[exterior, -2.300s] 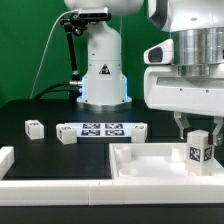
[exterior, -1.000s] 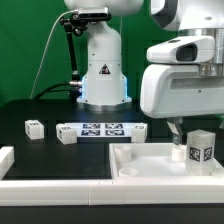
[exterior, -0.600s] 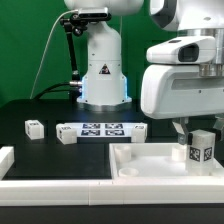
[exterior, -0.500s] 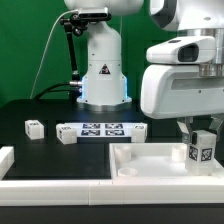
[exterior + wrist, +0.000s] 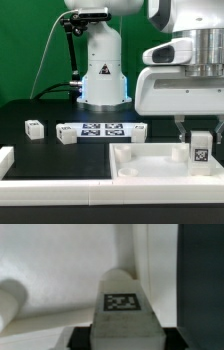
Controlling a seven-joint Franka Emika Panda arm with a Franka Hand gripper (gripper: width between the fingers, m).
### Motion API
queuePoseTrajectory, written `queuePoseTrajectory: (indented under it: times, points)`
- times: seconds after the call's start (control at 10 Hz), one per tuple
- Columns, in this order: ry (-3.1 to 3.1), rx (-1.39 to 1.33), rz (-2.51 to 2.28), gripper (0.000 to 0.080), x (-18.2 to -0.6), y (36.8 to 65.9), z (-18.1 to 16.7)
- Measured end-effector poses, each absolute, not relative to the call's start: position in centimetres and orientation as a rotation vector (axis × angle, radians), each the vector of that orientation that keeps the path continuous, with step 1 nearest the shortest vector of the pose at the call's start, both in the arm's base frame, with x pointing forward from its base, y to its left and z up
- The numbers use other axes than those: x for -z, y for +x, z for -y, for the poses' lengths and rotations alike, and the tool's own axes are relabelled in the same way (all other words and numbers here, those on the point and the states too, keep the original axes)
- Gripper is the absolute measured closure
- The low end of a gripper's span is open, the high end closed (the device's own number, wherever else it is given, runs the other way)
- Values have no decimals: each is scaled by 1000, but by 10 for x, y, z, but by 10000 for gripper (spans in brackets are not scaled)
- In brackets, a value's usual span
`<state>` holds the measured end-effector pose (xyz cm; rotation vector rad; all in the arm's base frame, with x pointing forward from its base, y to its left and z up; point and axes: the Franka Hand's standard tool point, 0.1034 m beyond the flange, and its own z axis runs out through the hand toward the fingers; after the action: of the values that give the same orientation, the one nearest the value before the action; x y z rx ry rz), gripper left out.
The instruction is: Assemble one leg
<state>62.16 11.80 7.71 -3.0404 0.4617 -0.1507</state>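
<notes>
The leg (image 5: pixel 200 148), a small white block with a square tag, stands upright between my fingers over the right end of the large white recessed tray-like piece (image 5: pixel 135 160). My gripper (image 5: pixel 198 134) is shut on the leg's upper part. In the wrist view the leg (image 5: pixel 122 308) runs out from between my dark fingers (image 5: pixel 82 336), tag facing the camera, with the tray's white surface (image 5: pixel 50 258) behind it. I cannot tell whether the leg's lower end touches the tray. Two more white tagged blocks (image 5: pixel 34 127) (image 5: pixel 67 135) lie on the black table at the exterior view's left.
The marker board (image 5: pixel 102 129) lies flat behind the tray, in front of the robot base (image 5: pixel 103 75). A white part (image 5: pixel 5 160) shows at the exterior view's left edge. The tray's raised rim (image 5: pixel 115 152) borders the recess.
My wrist has turned about the vertical with the leg in it. The leg's tag now faces the exterior camera squarely. The leg stays over the tray's right end.
</notes>
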Motion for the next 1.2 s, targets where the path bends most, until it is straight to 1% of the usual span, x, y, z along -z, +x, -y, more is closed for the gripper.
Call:
queuePoseTrajectory:
  times: [0.3, 0.5, 0.6, 0.7, 0.8, 0.9, 1.0, 1.1, 1.2]
  points:
    - [-2860, 166, -1030, 508, -77, 622, -116]
    - [-2764, 150, -1255, 507, -77, 621, -116]
    - [-2764, 148, -1257, 507, -77, 621, -116]
    - [-2783, 150, -1217, 477, -77, 621, -116]
    - [-2805, 152, -1172, 477, -77, 621, -116]
    - [-2825, 147, -1129, 280, -78, 621, -116]
    - [-2870, 152, -1023, 184, -78, 622, -117]
    - [-2941, 169, -844, 184, -78, 622, -119]
    - [-2991, 175, -673, 160, -78, 621, -120]
